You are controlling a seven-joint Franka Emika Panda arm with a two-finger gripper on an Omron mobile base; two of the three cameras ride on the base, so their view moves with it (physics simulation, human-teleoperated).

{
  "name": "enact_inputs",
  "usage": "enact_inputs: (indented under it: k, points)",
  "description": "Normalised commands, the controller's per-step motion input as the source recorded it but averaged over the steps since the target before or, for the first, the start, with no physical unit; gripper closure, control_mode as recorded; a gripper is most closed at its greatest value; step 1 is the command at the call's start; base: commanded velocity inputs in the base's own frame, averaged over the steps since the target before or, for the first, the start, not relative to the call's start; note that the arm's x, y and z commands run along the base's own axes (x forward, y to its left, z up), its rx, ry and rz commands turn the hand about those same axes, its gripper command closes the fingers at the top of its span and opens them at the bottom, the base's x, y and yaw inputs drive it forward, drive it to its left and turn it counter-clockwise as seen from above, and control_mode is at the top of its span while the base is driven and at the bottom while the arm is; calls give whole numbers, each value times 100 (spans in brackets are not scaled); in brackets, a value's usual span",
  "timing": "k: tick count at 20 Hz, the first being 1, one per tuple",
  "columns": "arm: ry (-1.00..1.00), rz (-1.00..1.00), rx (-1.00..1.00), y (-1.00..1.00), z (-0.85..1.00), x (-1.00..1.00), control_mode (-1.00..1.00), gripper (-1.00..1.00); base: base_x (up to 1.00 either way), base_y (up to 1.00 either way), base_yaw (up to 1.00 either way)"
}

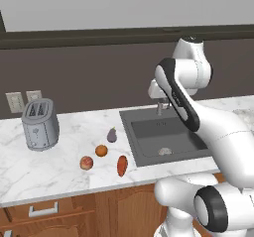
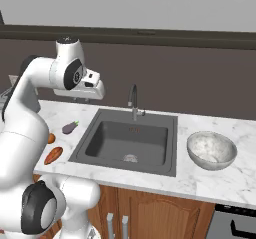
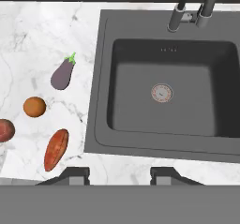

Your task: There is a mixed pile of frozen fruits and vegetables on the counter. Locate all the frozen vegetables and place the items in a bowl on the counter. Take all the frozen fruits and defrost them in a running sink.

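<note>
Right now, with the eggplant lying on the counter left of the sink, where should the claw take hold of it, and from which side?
Probably from straight above, across the plump lower body of the eggplant. It lies flat on the counter with its green stem toward the sink, clear of the orange. The stem end tapers and would likely slip. The claw is already open.

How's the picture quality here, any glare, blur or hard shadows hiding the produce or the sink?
Left base view: flat, even light, only faint shadows under the eggplant and orange. Right base view: soft render, the arm covers part of the pile; bowl plainly lit. Hand view: sharpest look, no glare on the sink, root crisp, apple cut by the frame edge.
</note>
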Motion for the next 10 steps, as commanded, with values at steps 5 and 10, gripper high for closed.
enact_inputs:
  k: [5, 10]
  points:
    - [0, -3, -2, 16, -1, 9, -100, -100, 0, 0, 0]
    - [2, -7, -2, 37, -9, 30, -100, -100, 0, 0, 0]
